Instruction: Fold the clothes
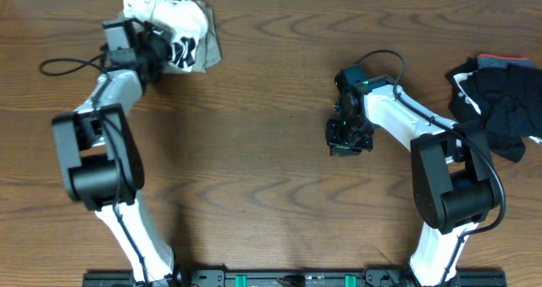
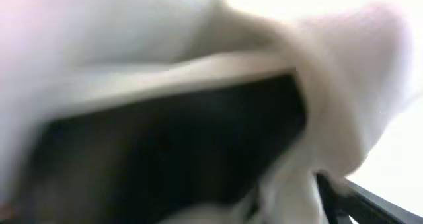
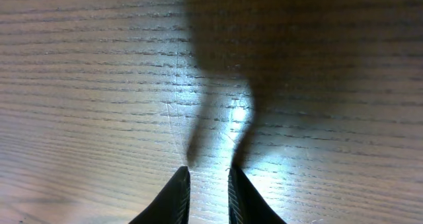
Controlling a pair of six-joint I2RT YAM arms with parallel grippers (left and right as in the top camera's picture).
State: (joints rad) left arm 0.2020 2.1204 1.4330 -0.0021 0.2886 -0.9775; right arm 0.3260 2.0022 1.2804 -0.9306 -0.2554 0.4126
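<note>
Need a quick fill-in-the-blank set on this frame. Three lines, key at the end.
1. The left gripper sits against the bunched ___ T-shirt at the far side of the table.
2. The right gripper hangs over bare wood and holds ___.
3. The bundle beside the right arm is ___ in colour.

Missing words: white; nothing; black.

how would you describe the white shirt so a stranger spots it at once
On the wooden table, look to the far left corner. A crumpled white shirt lies there beside khaki cloth. It is the only white garment, black-printed, unlike the black bundle at right.
</note>
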